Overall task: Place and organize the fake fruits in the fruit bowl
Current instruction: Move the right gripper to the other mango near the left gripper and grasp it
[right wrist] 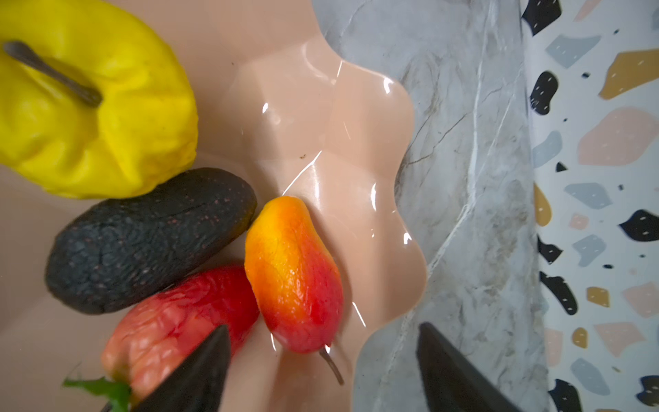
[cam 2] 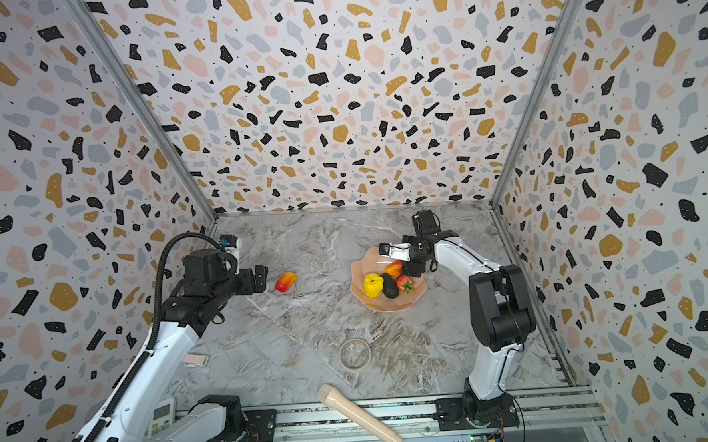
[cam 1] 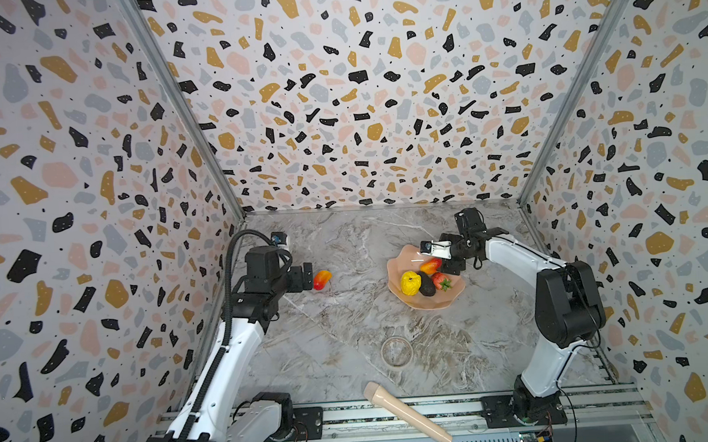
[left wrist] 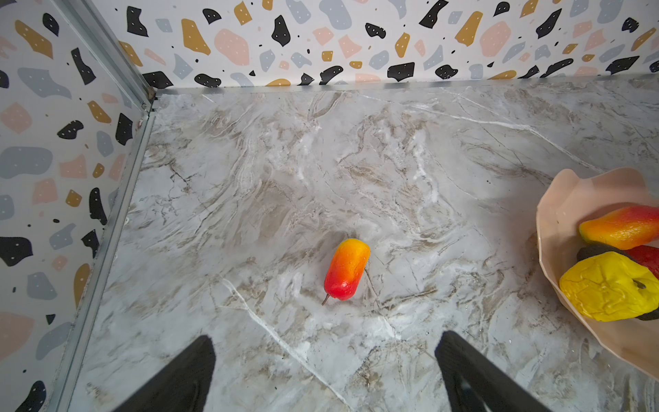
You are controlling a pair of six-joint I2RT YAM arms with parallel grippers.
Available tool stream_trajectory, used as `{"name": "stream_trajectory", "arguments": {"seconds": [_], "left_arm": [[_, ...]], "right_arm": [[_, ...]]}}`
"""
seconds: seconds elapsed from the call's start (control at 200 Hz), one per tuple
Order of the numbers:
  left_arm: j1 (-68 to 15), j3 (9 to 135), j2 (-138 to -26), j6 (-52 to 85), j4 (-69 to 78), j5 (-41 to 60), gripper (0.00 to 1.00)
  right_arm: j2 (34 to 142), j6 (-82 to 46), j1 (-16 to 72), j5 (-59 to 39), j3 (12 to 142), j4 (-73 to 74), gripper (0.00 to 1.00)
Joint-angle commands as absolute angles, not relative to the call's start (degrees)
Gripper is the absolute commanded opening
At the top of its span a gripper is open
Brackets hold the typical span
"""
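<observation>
Right arm extends from its base with the elbow bent high and the forearm angled inward, holding the right claw low over the edge of the fruit bowl. Its wrist view shows the jaws wide apart and gripping nothing: 1 finger sits over the strawberry, the other over bare worktop outside the scalloped rim. A mango lies free in the bowl just ahead of the gap between them. Beyond the mango rest the avocado and, farthest from the claw, the bumpy yellow fruit.

Left arm rises from its base, bends at the elbow and carries the wrist level, with the left claw pointing toward the middle. Its wrist view shows these jaws also spread and empty. The loose mango lies on the worktop just ahead of them, stem end nearest the claw, well apart from the bowl.

Both top views show 4 fruits in the bowl, a clear glass dish and a beige cylinder, neither seen by the wrist cameras. Only a top view catches a small pink item beside the left forearm.
</observation>
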State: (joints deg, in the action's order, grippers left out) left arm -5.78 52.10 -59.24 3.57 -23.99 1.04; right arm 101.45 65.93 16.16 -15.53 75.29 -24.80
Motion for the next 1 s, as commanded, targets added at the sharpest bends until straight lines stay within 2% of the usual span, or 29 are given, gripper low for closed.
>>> {"name": "stream_trajectory", "arguments": {"seconds": [0.0, 0.125, 0.275, 0.416, 0.636, 0.911, 0.996], "left_arm": [[-5.45, 51.94, -58.89, 2.61, -22.60, 0.97, 1.00], [-5.45, 51.94, -58.97, 2.62, -22.64, 0.97, 1.00], [-5.45, 51.94, -58.89, 2.61, -22.68, 0.95, 1.00], [-5.47, 51.94, -58.63, 2.64, -22.80, 1.03, 1.00], [-5.45, 52.03, -57.86, 2.66, -22.85, 0.84, 1.00], [-5.49, 51.90, -57.05, 2.63, -22.97, 0.35, 0.99], [-5.45, 51.86, -56.87, 2.63, -23.00, 0.26, 1.00]], "right_arm": [[94.66, 64.59, 18.58, -13.38, 78.28, -26.55, 0.99], [89.91, 59.41, 22.37, -10.84, 78.67, -21.88, 0.99], [85.92, 38.45, 29.06, -4.65, 76.25, -6.87, 0.99], [86.86, 30.43, 33.48, -18.88, 72.70, 2.09, 0.99], [102.82, 23.81, 41.47, -20.27, 81.86, 1.19, 0.99], [122.84, 0.51, 44.95, -22.48, 105.30, -8.02, 0.99], [127.54, -4.30, 47.83, -19.90, 110.12, -9.16, 0.99]]}}
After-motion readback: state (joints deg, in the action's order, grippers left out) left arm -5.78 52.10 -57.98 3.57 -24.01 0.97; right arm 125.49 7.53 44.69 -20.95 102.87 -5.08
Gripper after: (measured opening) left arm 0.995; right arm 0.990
